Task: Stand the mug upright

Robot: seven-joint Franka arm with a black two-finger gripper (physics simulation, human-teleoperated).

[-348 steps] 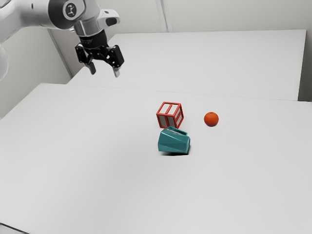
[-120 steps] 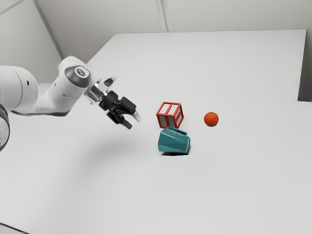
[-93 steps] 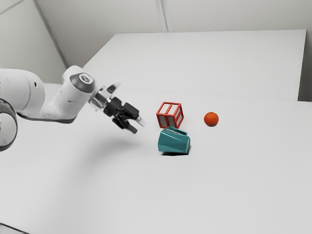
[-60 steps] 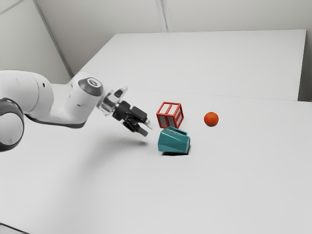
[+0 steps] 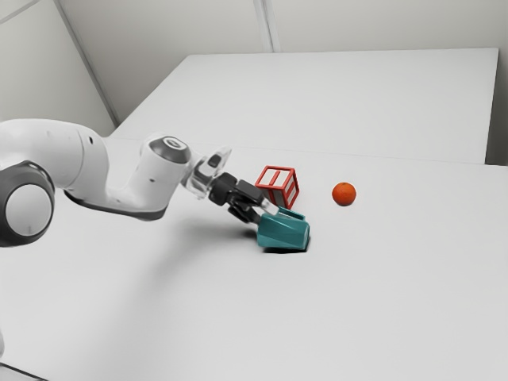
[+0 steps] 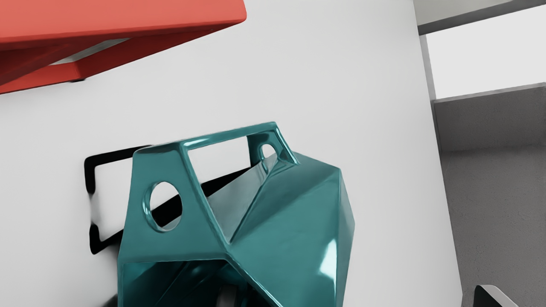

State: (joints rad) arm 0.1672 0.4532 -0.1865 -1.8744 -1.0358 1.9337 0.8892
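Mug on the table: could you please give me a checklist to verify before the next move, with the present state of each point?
1. Mug is upright: not ok, it lies on its side.
2. Gripper is open: ok, its fingers stand apart.
3. One finger is inside the mug's mouth: ok, by the wrist view.
4. That finger touches the inner wall: cannot tell.
5. Mug is gripped from two sides: not ok, the other finger stands away from its outside.
6. Red-and-white crate is apart from the mug: ok, bare table shows between them.
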